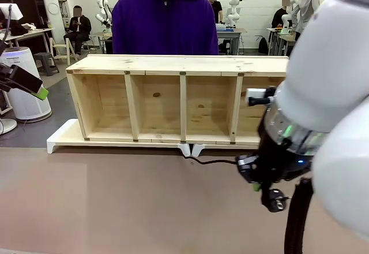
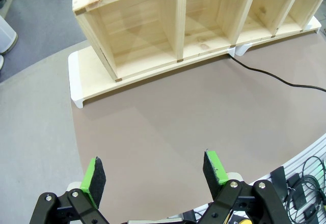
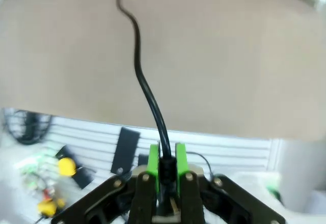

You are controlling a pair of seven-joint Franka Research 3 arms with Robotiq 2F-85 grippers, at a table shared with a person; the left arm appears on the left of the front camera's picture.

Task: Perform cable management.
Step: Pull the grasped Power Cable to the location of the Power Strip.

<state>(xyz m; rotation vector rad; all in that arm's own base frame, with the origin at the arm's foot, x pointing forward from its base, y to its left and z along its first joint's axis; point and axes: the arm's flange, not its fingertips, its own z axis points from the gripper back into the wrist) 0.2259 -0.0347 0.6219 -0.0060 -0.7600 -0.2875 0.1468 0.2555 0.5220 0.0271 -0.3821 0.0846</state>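
Cable (image 3: pixel 137 56): thin black cord with a smooth round sheath and a slight gloss, no kinks visible. Right gripper (image 3: pixel 166 155) is pinching it, green pads (image 3: pixel 153 165) pressed against the cord from both sides, well above the near right part of the table (image 1: pixel 115 208). In the front view a black plug (image 1: pixel 275 199) hangs just under that gripper. From the grip the cable runs away across the brown tabletop in a loose S-curve, then goes roughly flat to the left and disappears into the gap between the two white stands (image 1: pixel 60 135) under the shelf (image 1: pixel 179 63), about at its middle. The stretch between gripper and shelf looks slack rather than taut. Left gripper (image 2: pixel 153 168) has its jaws spread wide with nothing between them; it hangs above bare table on the left side, well apart from the cable. The shelf is light wood, lying on its long side with four open compartments facing the robot, all of them bare inside. Person (image 1: pixel 164 23) in a purple hoodie stands just behind the shelf, hands hidden by it.
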